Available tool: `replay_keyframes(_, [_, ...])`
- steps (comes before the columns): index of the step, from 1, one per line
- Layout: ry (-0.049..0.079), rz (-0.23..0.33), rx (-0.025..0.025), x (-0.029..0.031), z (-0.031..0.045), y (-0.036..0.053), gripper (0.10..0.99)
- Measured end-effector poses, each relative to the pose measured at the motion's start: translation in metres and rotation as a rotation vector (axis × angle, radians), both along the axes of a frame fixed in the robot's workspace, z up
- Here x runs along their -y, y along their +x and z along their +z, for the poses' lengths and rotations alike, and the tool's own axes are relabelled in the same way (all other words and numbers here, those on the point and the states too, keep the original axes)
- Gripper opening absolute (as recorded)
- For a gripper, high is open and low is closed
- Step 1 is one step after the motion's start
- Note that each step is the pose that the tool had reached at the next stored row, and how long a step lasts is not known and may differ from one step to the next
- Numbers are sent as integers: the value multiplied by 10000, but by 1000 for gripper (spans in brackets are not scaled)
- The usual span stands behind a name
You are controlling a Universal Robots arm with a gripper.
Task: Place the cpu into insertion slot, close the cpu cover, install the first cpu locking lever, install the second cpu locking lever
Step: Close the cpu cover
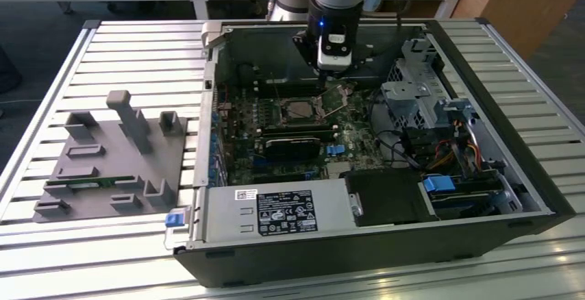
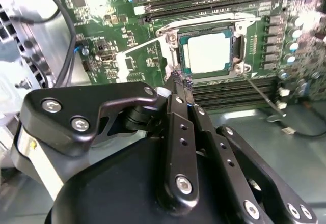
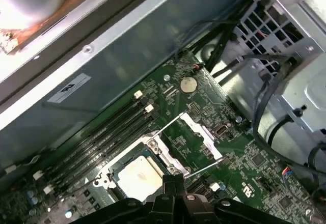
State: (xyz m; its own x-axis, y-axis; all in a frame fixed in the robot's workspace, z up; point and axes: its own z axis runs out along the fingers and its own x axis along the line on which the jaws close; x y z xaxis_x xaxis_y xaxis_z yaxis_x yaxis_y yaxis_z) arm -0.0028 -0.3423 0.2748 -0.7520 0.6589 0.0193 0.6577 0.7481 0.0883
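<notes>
The cpu lies flat in the insertion slot, its pale metal face up; it also shows in the first wrist view and as a dark square socket in the exterior view. The cpu cover is swung open and leans back from the socket, with green board visible through its window. Two thin wire levers stand loose; one slants off the socket corner. My gripper is shut, tips together just beside the socket edge on the cover's side, nothing visibly between them.
The open computer case lies on a slatted table. Inside are a power supply, a drive cage, loose cables and a long black card. A grey fixture block sits at the exterior view's left.
</notes>
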Motion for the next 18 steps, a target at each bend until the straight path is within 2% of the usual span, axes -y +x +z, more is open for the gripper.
replay_keyframes(8, [0, -1431, 0, 0, -28, 0, 106])
replay_keyframes(11, [0, -1548, 0, -4, -49, 11, 106])
replay_keyframes(18, [0, -1653, 0, -20, -107, 102, 106])
